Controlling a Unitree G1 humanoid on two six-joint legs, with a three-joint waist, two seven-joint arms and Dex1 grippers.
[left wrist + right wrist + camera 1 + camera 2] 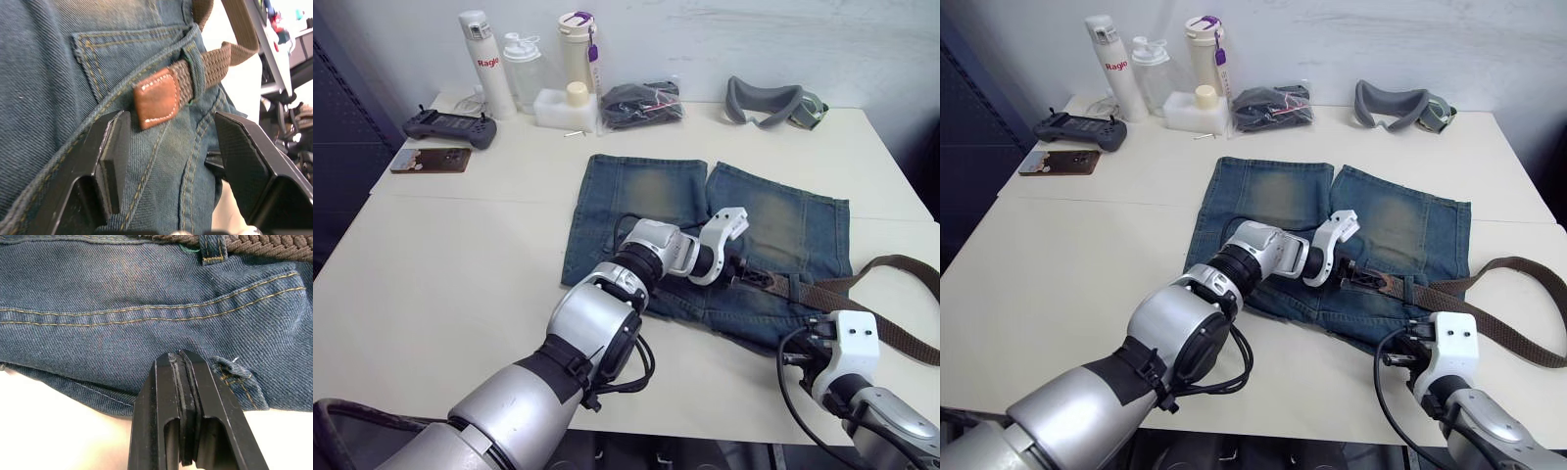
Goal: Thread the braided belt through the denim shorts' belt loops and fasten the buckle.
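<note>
The denim shorts [705, 245] lie flat in the middle of the white table [450, 264], waistband toward the robot and legs pointing toward the far wall, each leg showing a yellowish worn patch. The braided belt [891, 294] runs along the waistband on the robot's right side and trails off the shorts in a loop over the bare tabletop. In the left wrist view its tan leather tip [156, 98] has passed through one belt loop [195, 66] and rests on the denim just past it, below a pocket corner. The left gripper [168, 152] hovers over this spot with its black fingers [110, 156] spread wide, the leather tip lying between them but untouched. The right gripper [183, 406] sits at the near edge of the shorts, its two fingers pressed together with nothing between them; just beyond it the belt passes through that same belt loop [212, 247]. Along the far edge of the table stand a white bottle [484, 64], a clear shaker bottle [524, 69], a cream tumbler [578, 49], a black bundle in clear plastic [641, 103], a grey headset [773, 103], a game controller [450, 127] and a phone [431, 160].
</note>
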